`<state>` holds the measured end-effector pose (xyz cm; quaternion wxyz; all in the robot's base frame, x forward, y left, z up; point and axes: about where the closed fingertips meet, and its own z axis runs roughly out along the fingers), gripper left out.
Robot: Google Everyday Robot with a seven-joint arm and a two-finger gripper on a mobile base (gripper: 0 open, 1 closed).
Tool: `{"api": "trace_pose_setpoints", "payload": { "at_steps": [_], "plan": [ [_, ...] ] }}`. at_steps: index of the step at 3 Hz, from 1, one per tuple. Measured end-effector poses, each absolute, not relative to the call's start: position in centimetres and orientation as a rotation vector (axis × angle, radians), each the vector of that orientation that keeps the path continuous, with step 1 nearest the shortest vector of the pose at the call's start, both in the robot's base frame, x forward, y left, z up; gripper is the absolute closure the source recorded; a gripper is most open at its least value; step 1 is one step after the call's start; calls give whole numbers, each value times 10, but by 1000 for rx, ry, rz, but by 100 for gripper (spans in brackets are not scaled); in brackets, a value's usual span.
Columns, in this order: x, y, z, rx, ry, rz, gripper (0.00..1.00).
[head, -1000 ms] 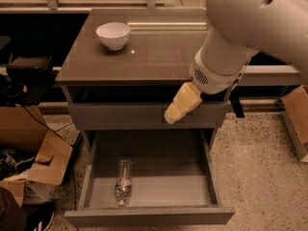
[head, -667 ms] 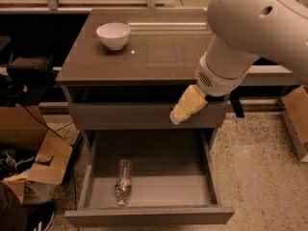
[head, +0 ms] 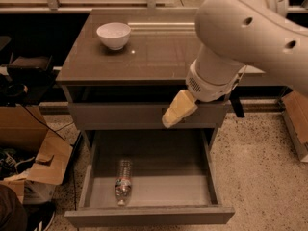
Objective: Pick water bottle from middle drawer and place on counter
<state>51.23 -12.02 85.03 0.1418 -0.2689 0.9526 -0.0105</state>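
Speckled floor (head: 260,153), dark cabinet with a glossy tabletop (head: 159,57), white bowl (head: 113,35) parked near its back left corner. Middle drawer (head: 154,214) wide open, so probably no opening needed. Water bottle (head: 123,181) lying flat inside, left of centre, cap toward the front, looking untouched. Claw (head: 178,110) hanging in front of the upper drawer panel, above the open drawer, off to the right of the bottle and well apart from it. Can't tell how wide open; nothing gripped as far as visible. Early days, basically: reaching down, grabbing, lifting and setting on the tabletop all left to do.
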Motion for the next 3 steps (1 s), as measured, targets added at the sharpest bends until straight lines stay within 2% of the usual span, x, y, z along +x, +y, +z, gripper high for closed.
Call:
{"api": "trace_pose_setpoints", "payload": {
  "at_steps": [2, 3],
  "plan": [
    [523, -84, 759, -609, 2824, -54, 0],
    [533, -74, 708, -538, 2883, 47, 0]
  ]
}}
